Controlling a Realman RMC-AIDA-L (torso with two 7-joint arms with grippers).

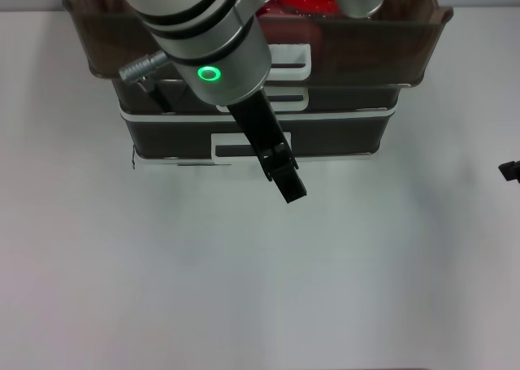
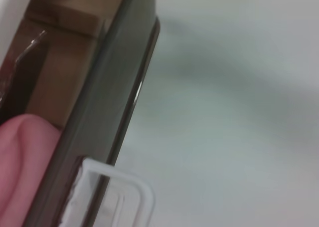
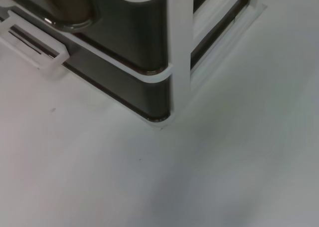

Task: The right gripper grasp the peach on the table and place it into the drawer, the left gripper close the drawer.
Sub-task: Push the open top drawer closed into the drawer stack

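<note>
**Peach in the drawer, left claw before its front**

Head view: the left claw (image 1: pixel 286 183) hung over the worktop (image 1: pixel 244 289) just in front of the cabinet, the open top drawer (image 1: pixel 357 53) behind it toward the far edge; whether its fingers were apart or together I cannot tell. The right claw (image 1: pixel 509 171) barely showed at the right edge.

Left wrist view: the peach (image 2: pixel 22 162) lay inside the drawer, behind its front wall and white handle (image 2: pixel 127 192).

Right wrist view: only the cabinet corner. No writing was readable.
</note>
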